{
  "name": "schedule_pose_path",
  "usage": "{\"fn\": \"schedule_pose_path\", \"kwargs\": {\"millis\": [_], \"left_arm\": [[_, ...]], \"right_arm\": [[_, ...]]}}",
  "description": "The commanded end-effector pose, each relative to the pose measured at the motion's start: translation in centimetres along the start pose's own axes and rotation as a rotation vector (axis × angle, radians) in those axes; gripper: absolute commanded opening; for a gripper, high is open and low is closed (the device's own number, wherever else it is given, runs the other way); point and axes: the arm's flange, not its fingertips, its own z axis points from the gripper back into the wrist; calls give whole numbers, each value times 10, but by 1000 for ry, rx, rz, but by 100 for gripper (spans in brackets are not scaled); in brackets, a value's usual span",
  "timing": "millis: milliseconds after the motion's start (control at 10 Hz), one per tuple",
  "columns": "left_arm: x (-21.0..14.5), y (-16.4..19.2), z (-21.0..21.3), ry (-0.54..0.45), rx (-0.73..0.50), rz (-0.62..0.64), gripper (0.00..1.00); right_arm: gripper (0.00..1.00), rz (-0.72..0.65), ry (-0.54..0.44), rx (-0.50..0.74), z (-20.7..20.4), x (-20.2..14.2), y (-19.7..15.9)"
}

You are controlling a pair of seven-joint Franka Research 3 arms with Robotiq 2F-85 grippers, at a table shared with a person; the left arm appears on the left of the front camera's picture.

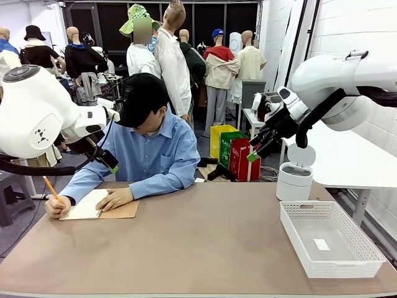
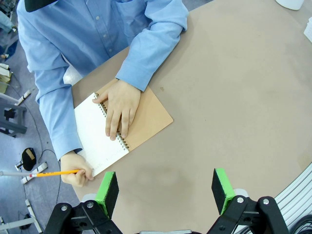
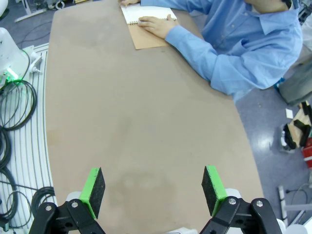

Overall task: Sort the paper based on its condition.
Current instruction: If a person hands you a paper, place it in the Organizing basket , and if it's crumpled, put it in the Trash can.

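Observation:
No loose sheet of paper is in view. A person in a blue shirt (image 1: 152, 158) sits at the far side, writing with an orange pencil (image 2: 56, 172) on the white page of a spiral notebook (image 2: 131, 122) with a brown cover, one hand flat on it. My left gripper (image 2: 165, 192) hangs open high above the table (image 2: 234, 97), near the notebook, nothing between its green pads. My right gripper (image 3: 153, 187) is open too, empty, raised over the table's right end; in the front view the right gripper (image 1: 254, 152) is up at the back right.
A white mesh basket (image 1: 341, 268) stands at the table's right front with a tiny white scrap (image 1: 321, 244) in it. Behind it stands a white lidded bin (image 1: 294, 180). The notebook (image 1: 102, 208) lies at the far left.

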Motion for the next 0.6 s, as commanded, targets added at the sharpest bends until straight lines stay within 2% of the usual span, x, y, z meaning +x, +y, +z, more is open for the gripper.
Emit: {"fn": "schedule_pose_path", "kwargs": {"millis": [0, 500], "left_arm": [[0, 0, 0, -1, -3, 2, 100], [0, 0, 0, -1, -3, 2, 100]], "right_arm": [[100, -8, -14, 10, 0, 0, 0], [100, -8, -14, 10, 0, 0, 0]]}}
